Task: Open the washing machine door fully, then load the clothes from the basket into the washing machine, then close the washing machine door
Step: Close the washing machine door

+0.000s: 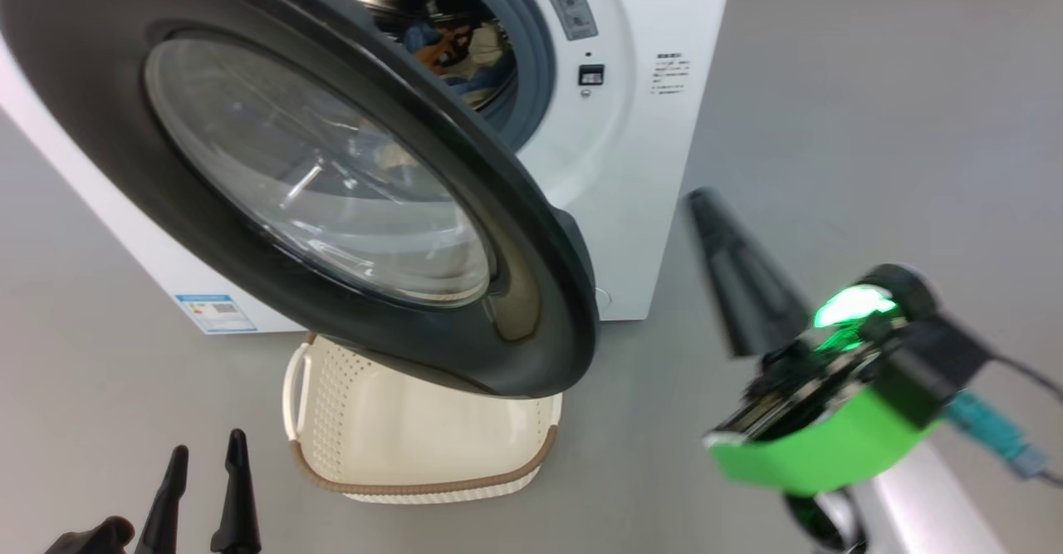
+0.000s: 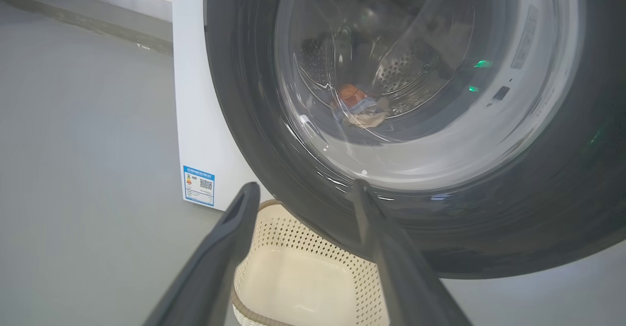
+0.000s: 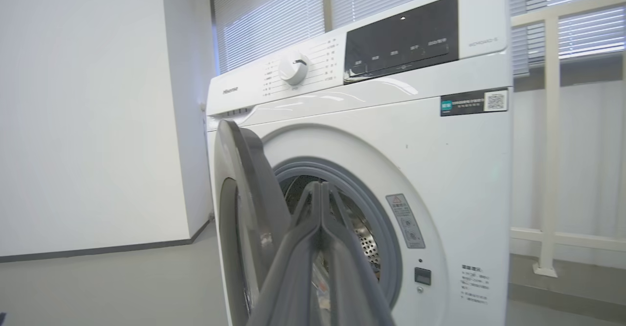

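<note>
The washing machine stands with its door swung partway out, black rim and glass bowl facing me. The clothes lie inside the steel drum, and they show through the door glass in the left wrist view as the clothes. Beneath the door's lower edge sits the basket; the part of it I see holds nothing. My left gripper is open at the lower left, short of the basket. My right gripper is shut on nothing, right of the door; its fingers point at the drum opening beside the door.
Grey floor spreads all around the machine. A blue label marks the machine's low corner. A white wall rises to the left of the washing machine, and a white railing with window blinds stands behind it.
</note>
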Tool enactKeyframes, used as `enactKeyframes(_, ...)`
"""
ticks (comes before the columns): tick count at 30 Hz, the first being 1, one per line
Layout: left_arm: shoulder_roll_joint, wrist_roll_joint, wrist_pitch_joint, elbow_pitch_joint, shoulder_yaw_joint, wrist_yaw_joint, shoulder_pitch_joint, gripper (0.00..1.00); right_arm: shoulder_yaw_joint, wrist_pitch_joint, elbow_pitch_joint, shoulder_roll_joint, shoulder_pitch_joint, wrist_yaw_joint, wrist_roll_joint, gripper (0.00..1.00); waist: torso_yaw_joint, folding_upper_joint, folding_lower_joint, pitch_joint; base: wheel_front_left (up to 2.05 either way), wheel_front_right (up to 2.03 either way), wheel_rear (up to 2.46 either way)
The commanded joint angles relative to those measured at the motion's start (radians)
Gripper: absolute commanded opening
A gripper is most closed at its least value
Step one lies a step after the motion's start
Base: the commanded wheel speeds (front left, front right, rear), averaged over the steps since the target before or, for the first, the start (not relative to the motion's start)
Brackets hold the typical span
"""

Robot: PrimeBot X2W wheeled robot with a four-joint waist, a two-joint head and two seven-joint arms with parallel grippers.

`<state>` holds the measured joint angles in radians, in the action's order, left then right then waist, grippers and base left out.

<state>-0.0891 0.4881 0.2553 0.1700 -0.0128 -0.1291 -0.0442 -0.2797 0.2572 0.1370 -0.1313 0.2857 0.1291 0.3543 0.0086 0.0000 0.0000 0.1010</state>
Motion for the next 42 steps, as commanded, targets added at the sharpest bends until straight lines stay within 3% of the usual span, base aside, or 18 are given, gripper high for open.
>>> enactKeyframes(1,-0.009,-0.003,0.006,-0.03,-0.033,-0.002,0.01,1.0,-0.074,0.005,0.039,-0.007,0.024,0.002,-0.021,0.0,0.02,0.0,0.0,-0.003,0.0,0.0,0.0)
enactKeyframes(6,-0.001,-0.004,0.006,-0.031,-0.037,-0.002,0.005,1.0,-0.2,0.005,-0.014,-0.02,0.011,0.002,-0.041,0.0,0.041,0.0,0.0,0.001,0.0,0.0,0.0)
enactKeyframes(13,0.01,-0.001,0.006,-0.027,-0.033,-0.002,0.015,1.0,-0.287,0.005,-0.188,-0.038,-0.008,0.002,-0.056,0.0,0.065,0.0,0.0,0.022,0.0,0.0,0.0)
enactKeyframes(23,0.016,0.002,0.006,-0.012,-0.043,-0.002,0.041,1.0,-0.327,0.005,-0.39,-0.033,0.054,0.002,-0.071,0.0,0.072,0.0,0.0,0.048,0.0,0.0,0.0)
enactKeyframes(34,0.022,0.003,0.006,-0.012,-0.037,-0.002,0.054,1.0,-0.323,0.005,-0.458,-0.02,0.107,0.002,-0.076,0.0,0.081,0.0,0.0,0.057,0.0,0.0,0.0)
enactKeyframes(42,0.025,0.002,0.006,-0.017,-0.033,-0.002,0.059,1.0,-0.265,0.005,-0.472,-0.021,0.13,0.002,-0.073,0.0,0.085,0.0,0.0,0.066,0.0,0.0,0.0)
